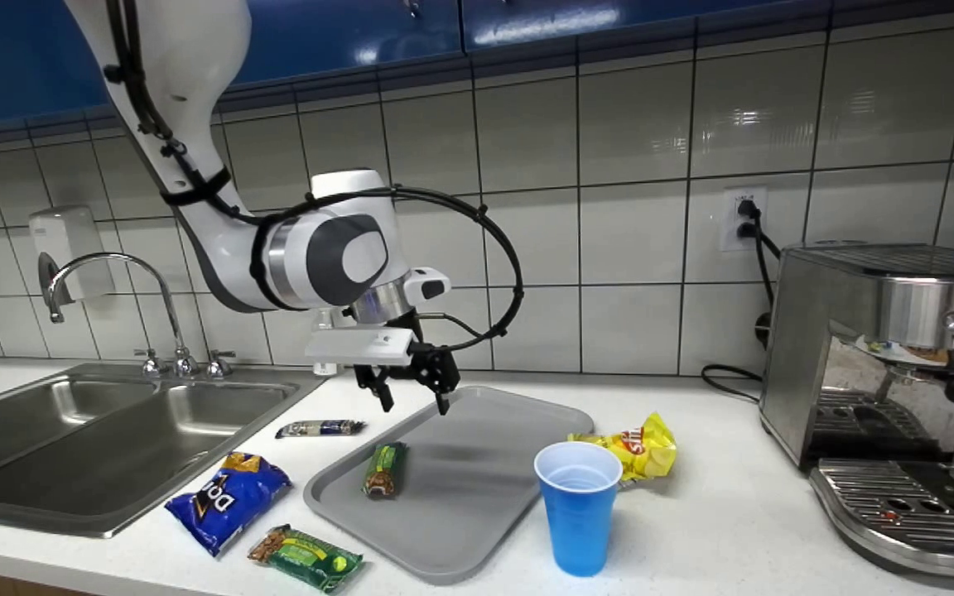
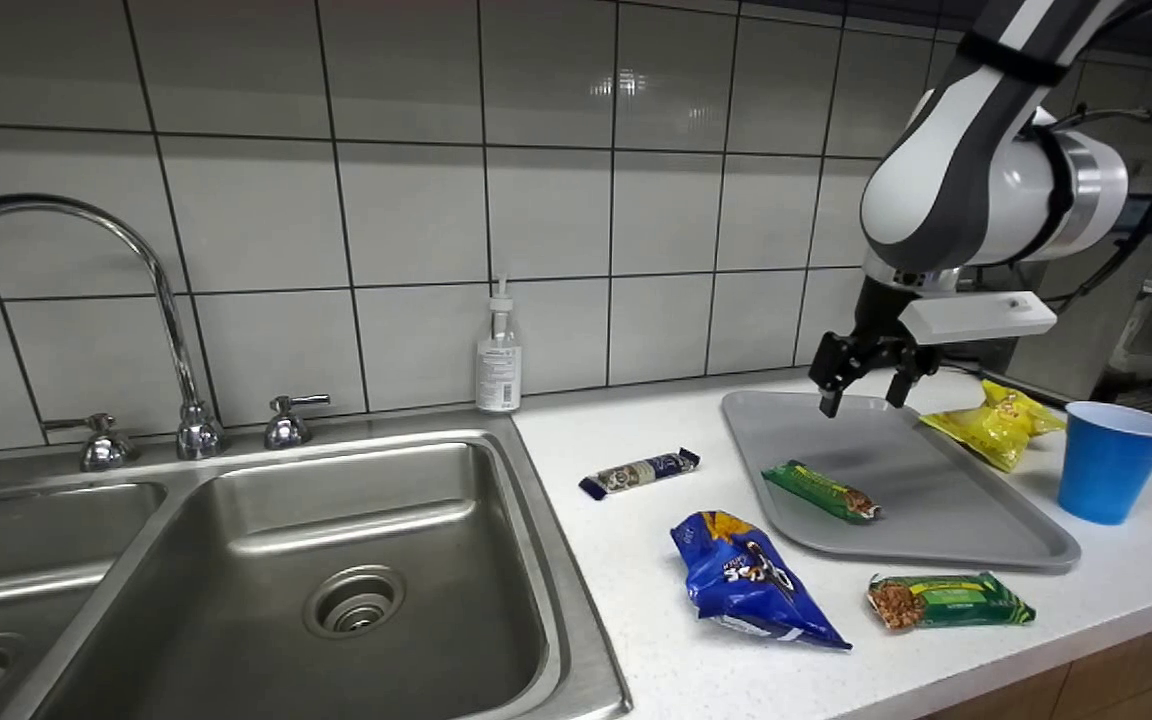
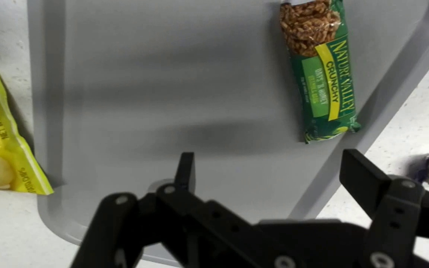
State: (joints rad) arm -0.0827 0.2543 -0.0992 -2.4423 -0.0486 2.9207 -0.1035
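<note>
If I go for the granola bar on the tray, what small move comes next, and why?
I'd probably shift the hand toward the granola bar before lowering it. The hand looks open and empty above the gray tray, and in the wrist view the bar lies beyond the fingertips rather than between them, so descending here would likely miss it.

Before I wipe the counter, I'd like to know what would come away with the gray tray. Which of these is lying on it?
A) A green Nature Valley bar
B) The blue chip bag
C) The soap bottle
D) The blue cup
A, because the wrist view shows a green Nature Valley bar lying inside the outline of the gray tray.
</note>
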